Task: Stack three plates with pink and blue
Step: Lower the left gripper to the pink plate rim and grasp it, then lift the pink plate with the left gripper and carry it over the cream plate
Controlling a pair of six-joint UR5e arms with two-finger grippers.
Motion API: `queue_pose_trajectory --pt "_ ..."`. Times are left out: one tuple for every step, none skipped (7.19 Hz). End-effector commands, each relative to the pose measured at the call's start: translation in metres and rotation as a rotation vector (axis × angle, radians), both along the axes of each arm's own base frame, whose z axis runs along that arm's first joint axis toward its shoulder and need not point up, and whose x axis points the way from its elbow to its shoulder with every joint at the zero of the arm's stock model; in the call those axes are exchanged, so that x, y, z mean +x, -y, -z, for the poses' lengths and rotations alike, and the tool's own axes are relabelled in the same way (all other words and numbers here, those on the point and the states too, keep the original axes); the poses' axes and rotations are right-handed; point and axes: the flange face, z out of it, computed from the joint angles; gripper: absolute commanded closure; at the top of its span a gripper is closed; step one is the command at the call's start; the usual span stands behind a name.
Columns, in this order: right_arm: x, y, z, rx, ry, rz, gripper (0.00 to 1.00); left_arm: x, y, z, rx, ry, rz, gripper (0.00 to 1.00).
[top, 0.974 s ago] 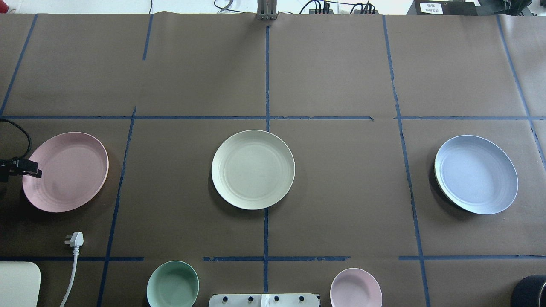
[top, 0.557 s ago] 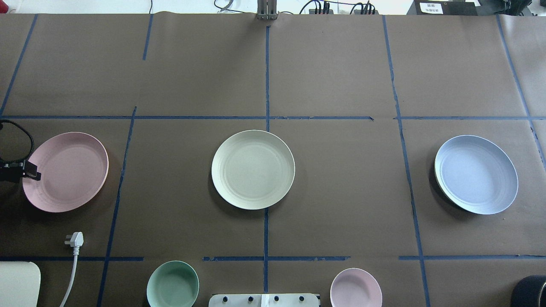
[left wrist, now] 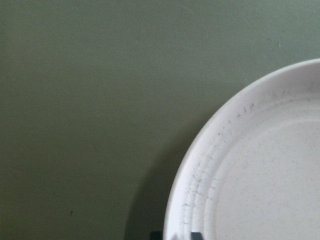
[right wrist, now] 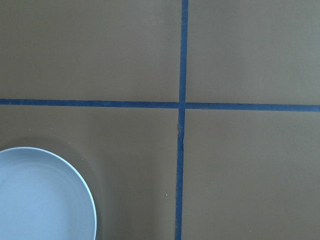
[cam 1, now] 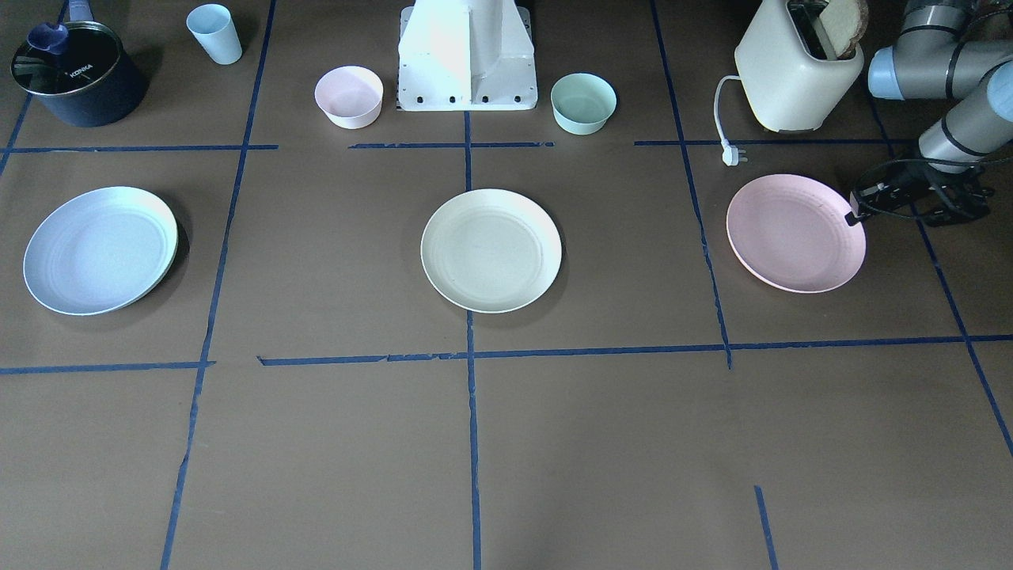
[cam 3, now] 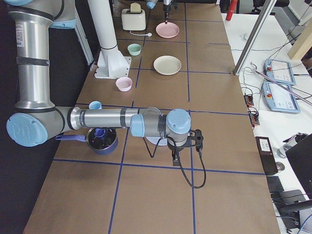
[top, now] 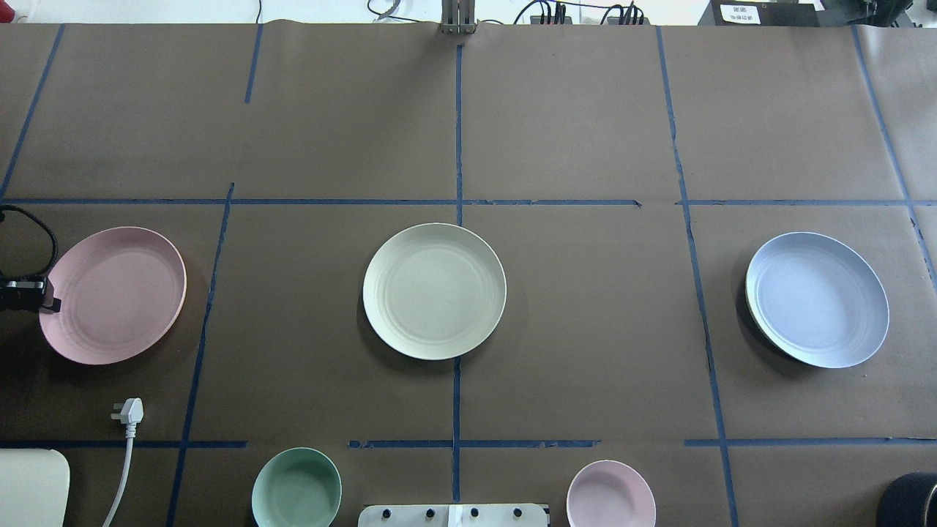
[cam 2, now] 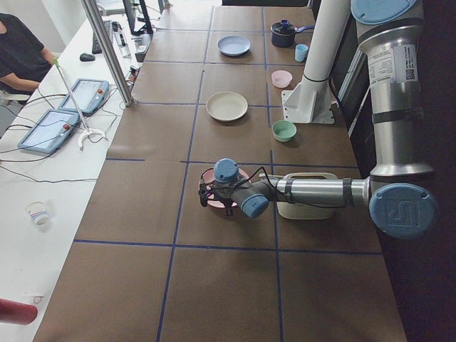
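**Left gripper (top: pixel 51 301) at the outer rim of the pink plate (top: pixel 112 295); nothing stacked yet.**
The pink plate lies at the left end of the table (top: pixel 585 329), the cream plate (top: pixel 434 290) mid-table and the blue plate (top: pixel 817 299) far right. I judge them light, stiff and matte, with the thin raised rim as the only hold. My left fingers (left wrist: pixel 156 236) are astride that rim, not visibly pinching; I cannot tell how far they have closed. The right gripper (cam 3: pixel 174 158) hangs beyond the blue plate; it is wide open.

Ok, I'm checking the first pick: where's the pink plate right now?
In the overhead view the pink plate lies at the far left, left of the cream plate, with the left tool at its outer rim.
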Motion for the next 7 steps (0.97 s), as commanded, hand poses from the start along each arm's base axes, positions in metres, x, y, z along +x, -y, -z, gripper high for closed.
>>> queue_pose_trajectory --pt "-0.001 0.011 0.011 0.024 -0.001 0.002 0.0 -0.058 0.01 0.007 -0.093 -0.109 0.065 1.0" --pt "-0.001 0.016 0.017 0.033 0.005 0.0 0.0 -0.065 0.013 0.019 -0.113 -0.145 0.067 1.0" --pt "-0.001 0.015 0.012 0.024 0.007 0.0 0.0 -0.071 0.025 0.052 -0.141 -0.14 0.09 1.0" --pt "-0.002 0.014 0.012 -0.005 0.012 -0.022 0.0 -0.063 0.054 0.124 -0.128 -0.14 0.101 1.0" --pt "-0.007 0.015 0.015 -0.044 0.022 -0.058 0.0 -0.05 0.069 0.179 -0.158 -0.13 0.133 1.0" --pt "-0.015 0.016 0.016 -0.057 0.026 -0.07 0.0 0.004 0.067 0.233 -0.195 -0.138 0.146 1.0" --pt "-0.024 0.017 0.016 -0.061 0.032 -0.062 0.0 0.068 0.057 0.284 -0.211 -0.139 0.159 1.0"
